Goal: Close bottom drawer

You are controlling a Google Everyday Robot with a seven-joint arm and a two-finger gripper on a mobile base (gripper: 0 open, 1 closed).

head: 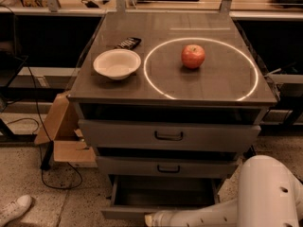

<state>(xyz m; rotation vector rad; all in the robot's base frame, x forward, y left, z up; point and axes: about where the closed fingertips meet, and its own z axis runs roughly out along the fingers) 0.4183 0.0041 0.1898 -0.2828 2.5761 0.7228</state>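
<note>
So the bottom drawer [163, 195] is hanging wide open at the foot of the grey cabinet [94, 91], pulled out toward the camera with its flat grey inside on show. The middle drawer [166, 166] and top drawer [168, 135] above it both sit pushed in, each with a small dark loop handle.

The robot's white arm [213, 214] comes in from the lower right and lies low along the open drawer's front edge. The gripper [150, 219] is at its tip, right at that front lip near the bottom of the view (whether it's spread or clamped, I honestly can't tell, and I can't tell if it's touching the lip either).

On top of the cabinet there's a red apple [193, 56] inside a glowing ring of light [145, 70], and a white bowl [117, 64] just left of the ring. A small dark object [128, 43] lies just behind the bowl. On the floor to the left: a cardboard box [61, 131] right beside the cabinet, a black cable [47, 174], and a white shoe [14, 209] in the corner
</note>
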